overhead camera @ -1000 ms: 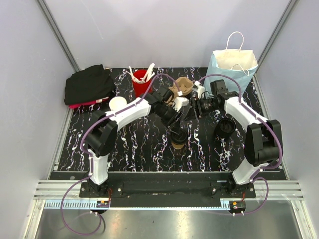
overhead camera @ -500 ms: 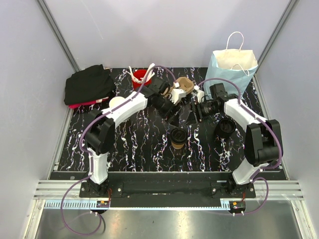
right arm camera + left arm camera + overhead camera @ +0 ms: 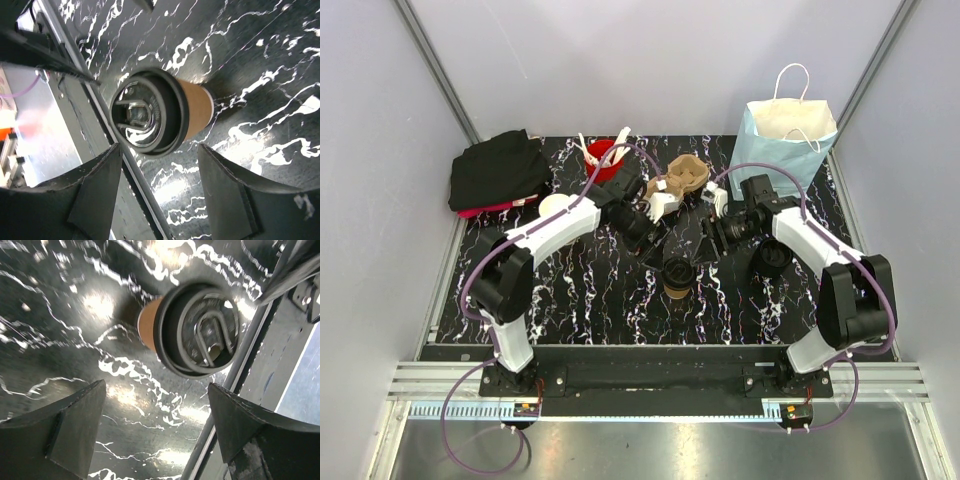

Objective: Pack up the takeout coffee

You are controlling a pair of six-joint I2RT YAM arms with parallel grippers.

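The takeout coffee (image 3: 678, 276) is a tan paper cup with a black lid, standing upright on the black marbled table (image 3: 590, 290). My left gripper (image 3: 654, 246) hangs just behind and left of it, open and holding nothing. In the left wrist view the lidded coffee (image 3: 196, 335) lies beyond the left gripper (image 3: 156, 390), apart from both fingers. My right gripper (image 3: 716, 240) is behind and right of the cup, also open. The right wrist view has the coffee (image 3: 150, 112) ahead of the right gripper (image 3: 159, 150), untouched.
A brown pulp cup carrier (image 3: 682, 177) sits at the back centre, a red cup of white utensils (image 3: 602, 160) to its left. A light blue paper bag (image 3: 788, 135) stands at the back right. Black cloth (image 3: 500, 170), a white round thing (image 3: 557, 207) and a black lid (image 3: 772, 257) lie around.
My left gripper opened, came off the coffee's lid and drew back slightly to the left. My right gripper moved a little nearer to the cup. The cup stayed put.
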